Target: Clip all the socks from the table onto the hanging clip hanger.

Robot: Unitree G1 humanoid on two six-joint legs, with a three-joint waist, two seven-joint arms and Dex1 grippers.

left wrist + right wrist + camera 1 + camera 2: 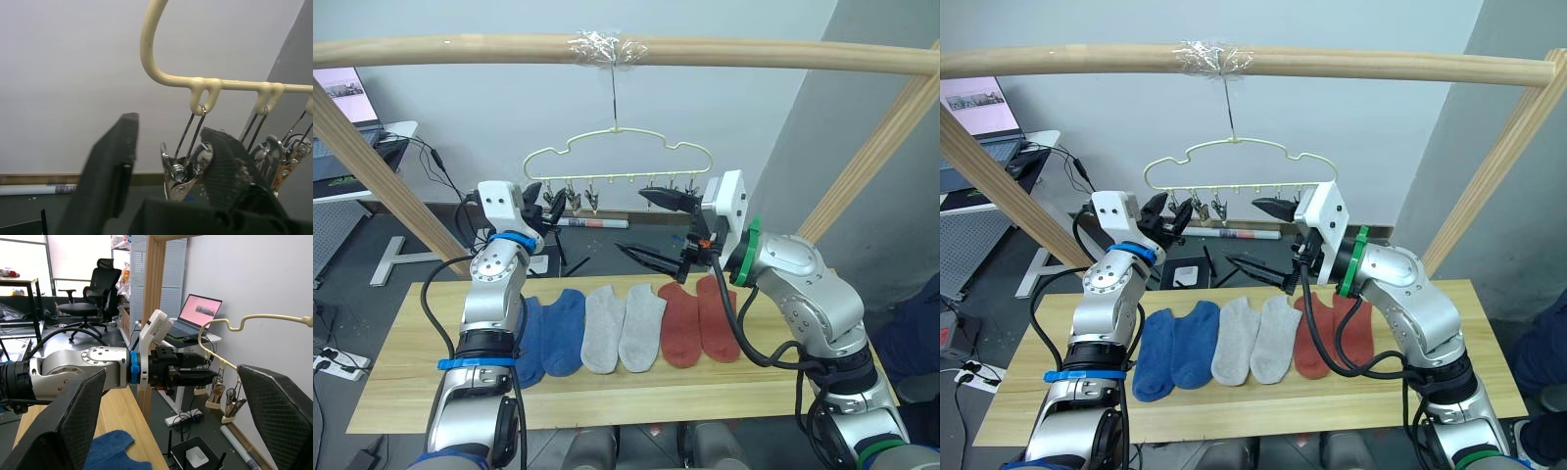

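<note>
Six socks (pixel 623 330) are seen laid flat in a row across the middle of the table (pixel 401 372), toes toward the near edge: two blue toward the left end, two grey in the centre, two red toward the right. None has yet been clipped to the hanger (pixel 617 162), which is hung by its hook from a taped wooden pole (pixel 431 49) above the table's far edge, its six metal clips (pixel 591 200) all bare.

The socks are judged to be light, soft and limp, likely to fold and droop once lifted. A pinch at the open cuff, at the far end of each sock, is thought the best hold, so that a doubled edge of knit is offered up to a clip. The clips are small and sprung, and the thin wire hanger can be expected to swing when pressed.

Both arms are raised from the elbow to hanger height, well above the socks. The left gripper (pixel 551 204) is held at the leftmost clip, its fingers (pixel 110 176) parted around that clip as shown in the left wrist view; whether the clip is touched cannot be told. Nothing is gripped. The right gripper (pixel 661 227) is pointed leftward under the hanger's right half, its fingers (pixel 63 418) spread wide and empty, one up by the clips and one lower down.
</note>
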